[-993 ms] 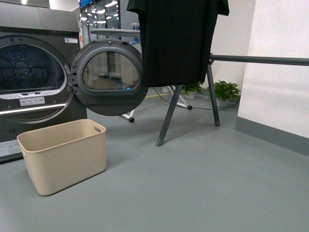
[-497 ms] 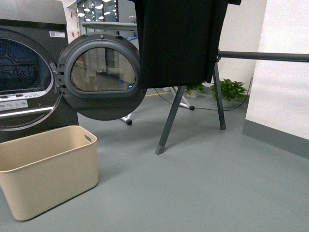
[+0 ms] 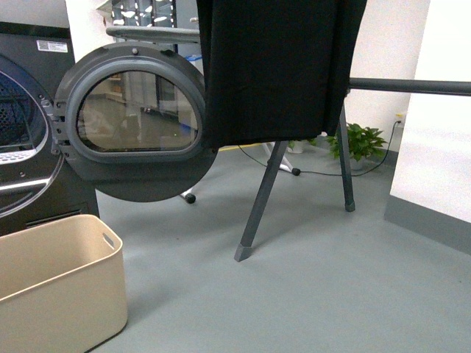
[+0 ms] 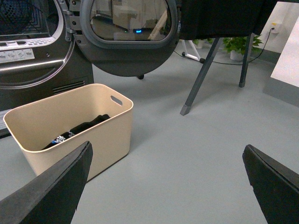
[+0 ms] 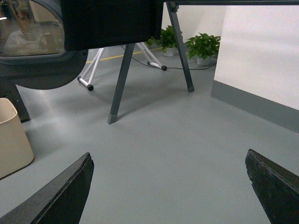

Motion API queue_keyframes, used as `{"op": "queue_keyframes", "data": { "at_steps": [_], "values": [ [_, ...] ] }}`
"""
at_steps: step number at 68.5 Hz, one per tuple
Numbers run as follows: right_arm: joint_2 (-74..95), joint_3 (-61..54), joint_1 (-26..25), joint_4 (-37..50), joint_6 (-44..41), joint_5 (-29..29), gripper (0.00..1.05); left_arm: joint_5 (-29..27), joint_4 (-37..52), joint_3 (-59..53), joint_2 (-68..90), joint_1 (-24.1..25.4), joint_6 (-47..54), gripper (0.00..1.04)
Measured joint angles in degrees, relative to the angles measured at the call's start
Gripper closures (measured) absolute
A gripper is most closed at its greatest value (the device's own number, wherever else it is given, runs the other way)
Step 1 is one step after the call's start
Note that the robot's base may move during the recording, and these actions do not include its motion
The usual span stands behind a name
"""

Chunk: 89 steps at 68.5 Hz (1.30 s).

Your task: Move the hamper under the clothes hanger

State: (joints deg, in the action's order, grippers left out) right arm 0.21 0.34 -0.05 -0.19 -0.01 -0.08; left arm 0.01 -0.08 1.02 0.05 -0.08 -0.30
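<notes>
The beige hamper (image 3: 59,294) stands on the grey floor at the lower left of the front view, in front of the dryer. The left wrist view shows dark clothes (image 4: 77,130) lying in the hamper (image 4: 110,128). The clothes hanger (image 3: 261,195) stands further off to the right on splayed legs, its long bar (image 3: 412,86) running right. A black garment (image 3: 276,66) hangs from it. The hamper is left of the rack, not beneath it. My left gripper (image 4: 167,145) is open over bare floor, right of the hamper. My right gripper (image 5: 168,153) is open, with the rack leg (image 5: 122,74) ahead.
The dryer's round door (image 3: 136,121) hangs open between hamper and rack. A white wall with a grey skirting (image 3: 441,147) closes off the right side. Potted plants (image 3: 360,140) and a floor cable lie behind the rack. A white wheeled stand (image 5: 91,72) is behind the door.
The front view has shifted forward and to the right. The hamper has slid to the lower left corner of that view, and the dryer door and rack look larger.
</notes>
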Motion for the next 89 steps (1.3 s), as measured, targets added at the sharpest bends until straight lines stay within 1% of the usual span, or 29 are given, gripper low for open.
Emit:
{"op": "queue_keyframes", "data": {
  "at_steps": [89],
  "values": [
    [0.0, 0.0, 0.0, 0.0, 0.0, 0.2, 0.08, 0.1, 0.0, 0.0, 0.2, 0.0, 0.0, 0.07]
  ]
}}
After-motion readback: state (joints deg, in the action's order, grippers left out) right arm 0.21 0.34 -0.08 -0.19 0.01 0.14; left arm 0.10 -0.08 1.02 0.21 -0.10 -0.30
